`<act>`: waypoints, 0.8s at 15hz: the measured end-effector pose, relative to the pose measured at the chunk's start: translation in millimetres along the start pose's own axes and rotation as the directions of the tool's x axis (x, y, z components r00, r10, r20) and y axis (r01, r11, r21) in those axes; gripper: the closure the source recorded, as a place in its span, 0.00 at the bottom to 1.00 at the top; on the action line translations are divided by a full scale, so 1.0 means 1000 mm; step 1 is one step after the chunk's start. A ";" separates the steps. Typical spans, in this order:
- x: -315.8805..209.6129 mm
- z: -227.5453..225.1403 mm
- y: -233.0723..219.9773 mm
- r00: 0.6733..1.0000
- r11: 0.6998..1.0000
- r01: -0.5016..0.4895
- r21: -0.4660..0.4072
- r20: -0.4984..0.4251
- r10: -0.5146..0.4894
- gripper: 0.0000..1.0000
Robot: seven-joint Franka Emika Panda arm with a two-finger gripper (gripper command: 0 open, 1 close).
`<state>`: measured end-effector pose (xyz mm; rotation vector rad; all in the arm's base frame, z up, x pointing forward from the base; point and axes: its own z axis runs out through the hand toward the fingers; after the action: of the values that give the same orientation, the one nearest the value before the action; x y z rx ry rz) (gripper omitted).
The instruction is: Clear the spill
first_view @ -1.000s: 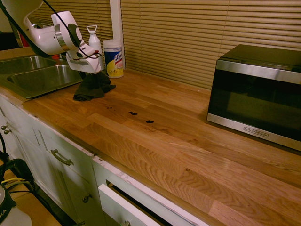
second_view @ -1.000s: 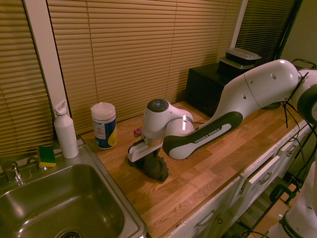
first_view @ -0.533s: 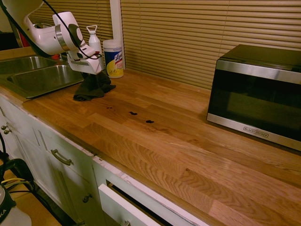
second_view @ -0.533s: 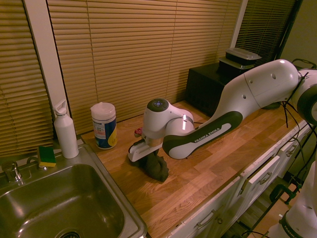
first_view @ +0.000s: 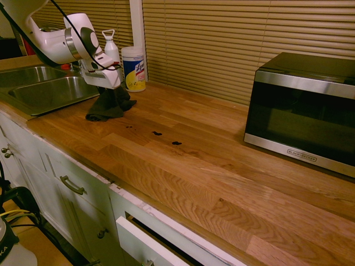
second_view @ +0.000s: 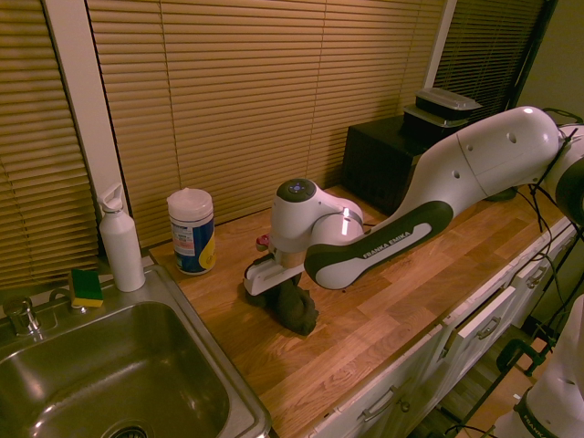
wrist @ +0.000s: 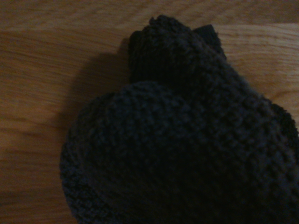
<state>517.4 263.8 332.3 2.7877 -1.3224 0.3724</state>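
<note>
In the first exterior view, the white arm reaches in from the left over the wooden tabletop (first_view: 183,166). Its tool (first_view: 106,88) points down and holds the top of a dark grey cloth (first_view: 107,105), which hangs bunched from it, its lower folds resting on the wood. The fingers themselves are buried in the fabric, so their exact opening cannot be read, though they are closed on the cloth. The spill (first_view: 157,133) lies to the right of the cloth and a little nearer: three small dark blotches in a loose row, clear of the cloth. A double steel sink (first_view: 47,91) sits at the left end, a Lysol wipes canister (first_view: 133,68) and a white bottle (first_view: 111,47) stand at the far edge before the blinds (first_view: 222,39), and a black microwave (first_view: 302,111) stands at the right.

In the second exterior view, the arm comes in from the right. The tool (second_view: 278,285) grips the cloth (second_view: 297,308), whose lower part touches the tabletop (second_view: 365,319). The wipes canister (second_view: 192,230) and bottle (second_view: 120,242) stand at the far left, with a green and yellow sponge (second_view: 87,286) beside the sink (second_view: 100,383). The spill is hidden behind the arm here.

In the wrist view, the knobbly dark cloth (wrist: 187,144) fills most of the picture, over bare wood grain (wrist: 42,93).
</note>
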 end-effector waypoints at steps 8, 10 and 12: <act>0.050 0.001 0.065 0.994 0.993 -0.107 -0.056 0.006 0.108 1.00; 0.065 0.004 0.077 0.991 0.990 -0.131 -0.058 0.010 0.132 1.00; 0.076 0.006 0.087 0.988 0.987 -0.152 -0.054 0.013 0.153 1.00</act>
<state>498.5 149.9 337.7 2.6612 -1.5316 0.3145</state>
